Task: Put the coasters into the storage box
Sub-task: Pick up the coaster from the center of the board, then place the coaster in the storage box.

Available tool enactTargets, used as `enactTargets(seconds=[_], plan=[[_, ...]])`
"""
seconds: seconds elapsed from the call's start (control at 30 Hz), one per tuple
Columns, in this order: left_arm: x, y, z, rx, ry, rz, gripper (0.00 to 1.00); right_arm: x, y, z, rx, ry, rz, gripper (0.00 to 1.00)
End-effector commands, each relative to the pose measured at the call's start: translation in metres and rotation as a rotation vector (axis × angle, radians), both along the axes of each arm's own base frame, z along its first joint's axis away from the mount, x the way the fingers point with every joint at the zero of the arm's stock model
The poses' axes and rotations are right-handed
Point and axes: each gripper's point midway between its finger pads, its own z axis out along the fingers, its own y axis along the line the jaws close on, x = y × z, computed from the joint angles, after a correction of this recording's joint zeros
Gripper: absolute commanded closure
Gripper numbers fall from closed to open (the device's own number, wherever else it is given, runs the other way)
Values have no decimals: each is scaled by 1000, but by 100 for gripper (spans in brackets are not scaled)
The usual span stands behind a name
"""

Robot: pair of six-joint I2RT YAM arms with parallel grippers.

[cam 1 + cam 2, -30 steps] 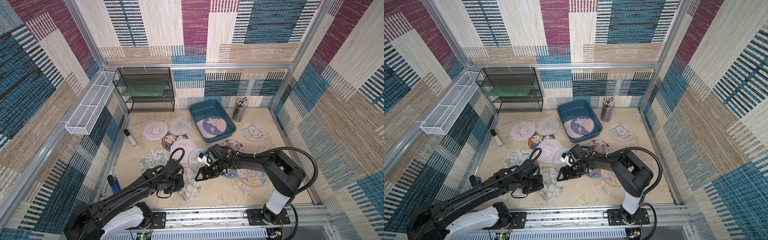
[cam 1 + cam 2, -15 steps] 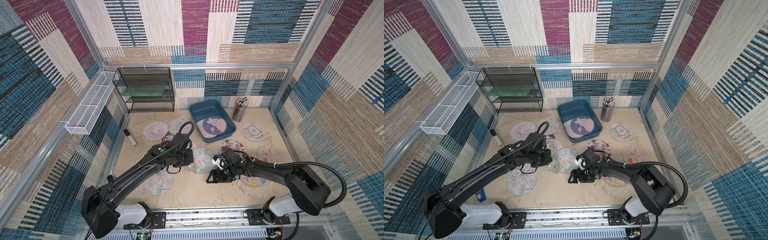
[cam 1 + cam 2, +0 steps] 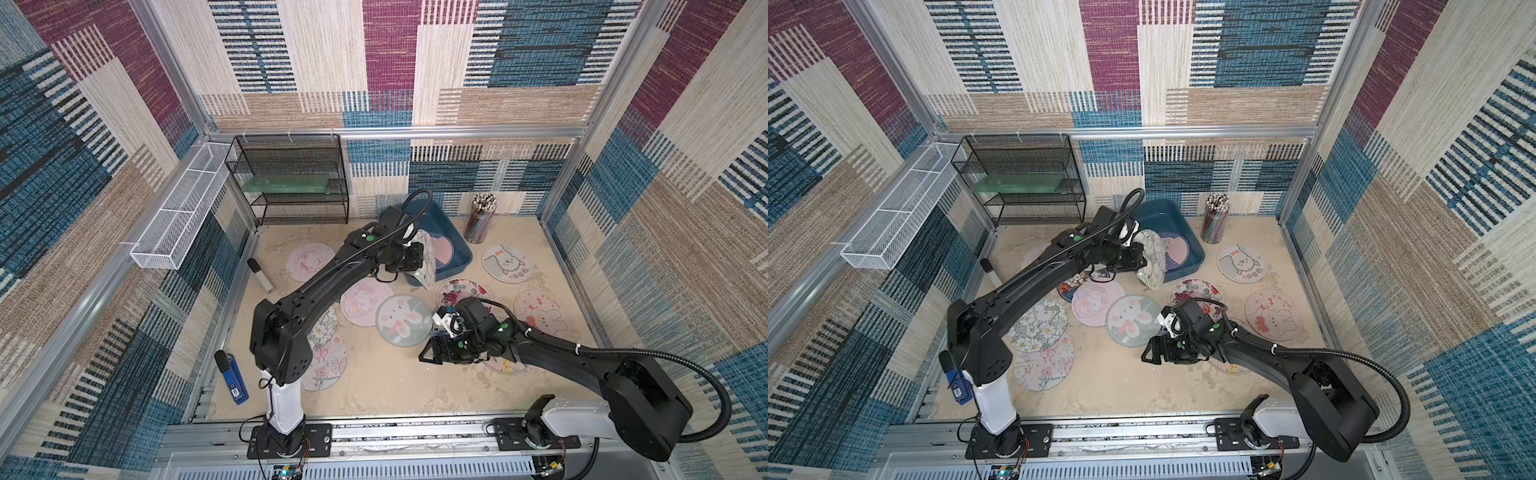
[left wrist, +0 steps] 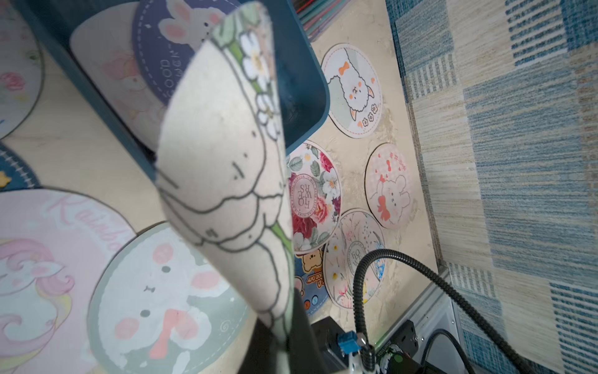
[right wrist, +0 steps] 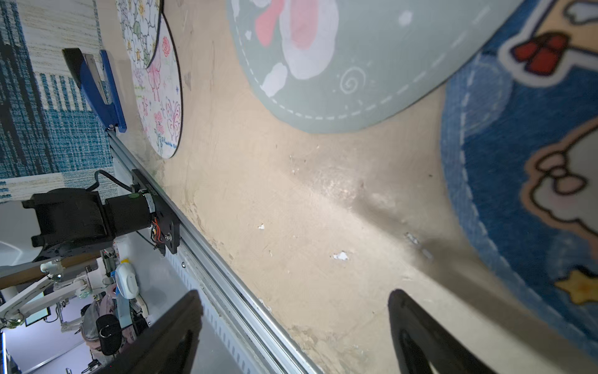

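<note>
A floral coaster [image 3: 428,249] is pinched upright by the left tool [image 3: 420,262] at the storage box's [image 3: 451,226] 8 o'clock rim, apparently for dropping in. The right tool [image 3: 429,351] is spread wide and empty, low over the table [image 3: 374,386].

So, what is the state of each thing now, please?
left gripper: shut on the flower coaster
flower coaster: held on edge, curled, by the storage box
right gripper: open, empty, low over the table
storage box: holds at least two coasters
pencil cup: upright, full

beige tabletop [image 3: 382,386] with scattered coasters [image 3: 404,321], storage box [image 3: 462,258], pencil cup [image 3: 478,224]
</note>
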Motion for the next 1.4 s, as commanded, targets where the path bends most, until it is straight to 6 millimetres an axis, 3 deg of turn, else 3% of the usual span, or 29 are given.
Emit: enactTargets(seconds=[0.0, 0.17, 0.3, 0.43, 0.6, 0.77, 0.97, 1.1, 1.2, 1.37], plan=[[16, -24, 11, -46, -63, -104, 100, 5, 2, 5, 21, -23, -25, 8], [60, -49, 8, -124, -111, -131, 100, 3, -2, 5, 25, -26, -44, 7], [94, -72, -6, -199, -127, -167, 100, 1, -5, 3, 25, -17, -58, 7], [114, -86, -26, -214, -125, -179, 100, 2, -6, 4, 19, -17, -63, 7], [138, -57, -78, -111, -70, -67, 100, 5, -6, 7, 14, -19, -67, 7], [145, -26, -121, 26, -19, -5, 100, 7, -5, 7, 14, -20, -72, 7], [148, -8, -142, 134, -14, 28, 100, 11, -3, 8, 16, -19, -71, 7], [147, -4, -144, 162, -15, 37, 61, 13, -1, 9, 16, -19, -68, 7], [147, 0, -134, 174, -34, 43, 41, 14, 0, 10, 18, -22, -66, 7], [145, 2, -110, 172, -74, 37, 31, 15, -1, 9, 11, -21, -70, 6]])
